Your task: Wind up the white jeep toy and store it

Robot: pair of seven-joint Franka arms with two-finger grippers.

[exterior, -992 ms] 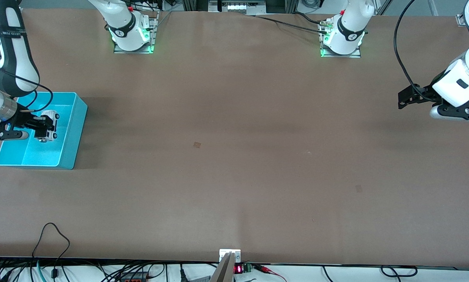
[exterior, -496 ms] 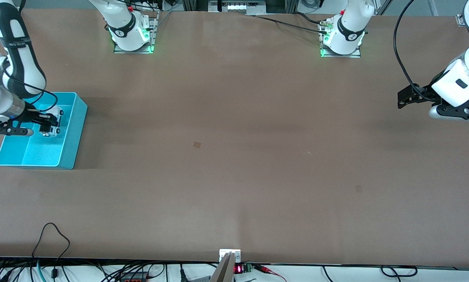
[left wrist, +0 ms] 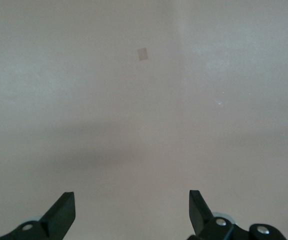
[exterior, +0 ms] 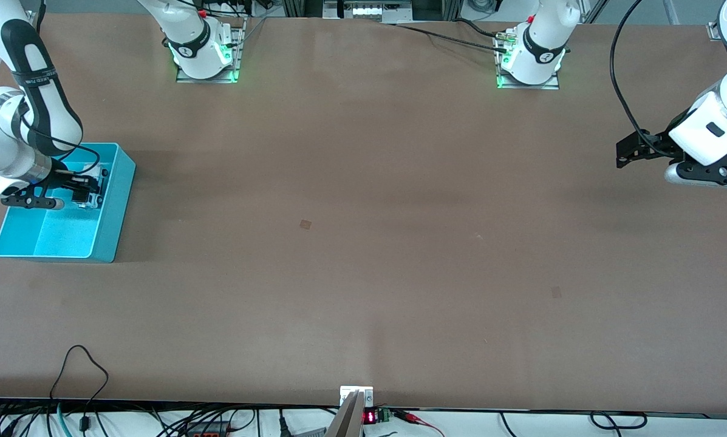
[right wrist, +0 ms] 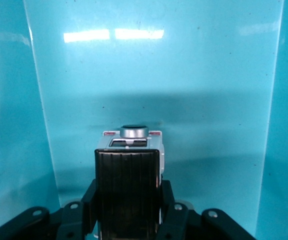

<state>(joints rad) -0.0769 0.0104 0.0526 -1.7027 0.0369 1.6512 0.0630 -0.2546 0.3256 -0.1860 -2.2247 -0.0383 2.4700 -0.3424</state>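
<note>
Both fingers of the right tool [right wrist: 128, 210] clasp the white jeep toy [right wrist: 129, 172]

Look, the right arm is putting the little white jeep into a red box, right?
Almost. The box is cyan, not red, as the front view and the right wrist view show. The right end effector does hold the white jeep inside it.

A cyan bin [exterior: 118, 206] sits on the brown table [exterior: 363, 255] at the right arm's end — open-topped, its glossy inner walls [right wrist: 149, 75] catching two bright reflections. Small darker square marks [exterior: 305, 224] dot the tabletop. Black cables [exterior: 84, 364] loop over the table edge nearest the front camera.
</note>
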